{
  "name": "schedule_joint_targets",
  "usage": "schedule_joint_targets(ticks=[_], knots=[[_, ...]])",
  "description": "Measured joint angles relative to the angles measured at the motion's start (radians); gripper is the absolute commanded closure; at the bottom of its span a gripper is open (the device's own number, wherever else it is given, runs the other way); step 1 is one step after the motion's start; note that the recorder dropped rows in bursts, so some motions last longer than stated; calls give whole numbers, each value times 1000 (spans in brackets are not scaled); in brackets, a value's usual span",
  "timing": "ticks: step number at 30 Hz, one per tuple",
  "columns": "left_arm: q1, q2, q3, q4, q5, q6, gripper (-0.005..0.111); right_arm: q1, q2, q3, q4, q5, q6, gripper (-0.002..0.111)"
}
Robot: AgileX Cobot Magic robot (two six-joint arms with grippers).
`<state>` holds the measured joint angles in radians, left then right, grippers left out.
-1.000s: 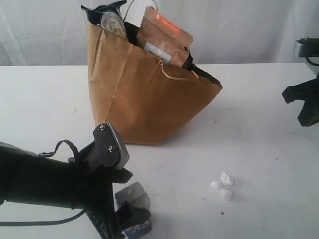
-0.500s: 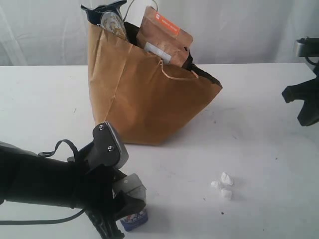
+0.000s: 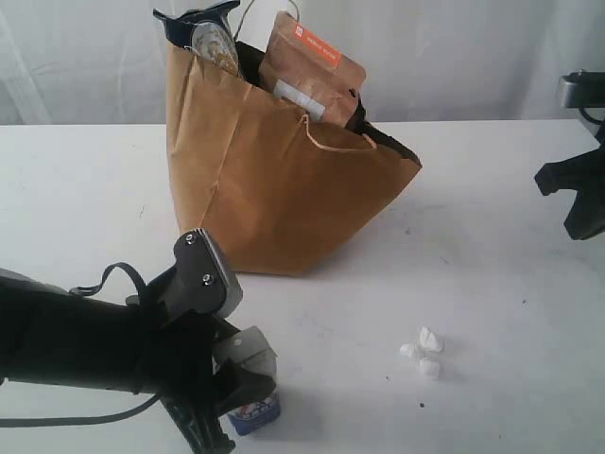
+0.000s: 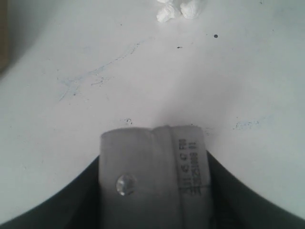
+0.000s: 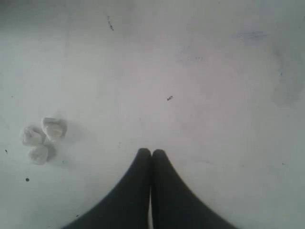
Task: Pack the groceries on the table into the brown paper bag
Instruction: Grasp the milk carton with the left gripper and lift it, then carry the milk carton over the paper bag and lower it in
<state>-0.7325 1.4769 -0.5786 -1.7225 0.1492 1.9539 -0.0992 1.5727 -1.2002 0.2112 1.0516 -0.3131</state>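
The carton [image 3: 255,412] is clamped upright in the left claw [image 3: 242,384] on the surface [image 3: 492,265]. The bag [image 3: 274,189] stands open farther back, slightly right. The right claw [image 5: 151,157] is pressed together, well apart.

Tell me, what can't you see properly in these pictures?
- Bottom of the paper bag: exterior view, its own wall hides whatever lies below the pouch.
- Carton: exterior view, the left arm covers part of it; left wrist view, its print is too blurry to read.
- White lumps: every view, too small to tell what they are.
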Motion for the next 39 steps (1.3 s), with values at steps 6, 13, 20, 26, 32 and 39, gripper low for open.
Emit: schedule_joint_targets(ticks=[6,13,20,26,32,39], knots=[[0,-91,0,0,-2,-1,101,0,0,0,0,0,0,108],[0,-184,0,0,-8,-1,101,0,0,0,0,0,0,108],[0,-294,0,0,-32,-1,101,0,0,0,14,0,0,108],[0,-393,0,0,-32,4,101,0,0,0,47,0,0,108],[0,-476,-96,2,-32,4,102,0,0,0,63,0,0,108],[0,-495,-242,2,-81,4,102,0,-4,73,59,-56,0,108]])
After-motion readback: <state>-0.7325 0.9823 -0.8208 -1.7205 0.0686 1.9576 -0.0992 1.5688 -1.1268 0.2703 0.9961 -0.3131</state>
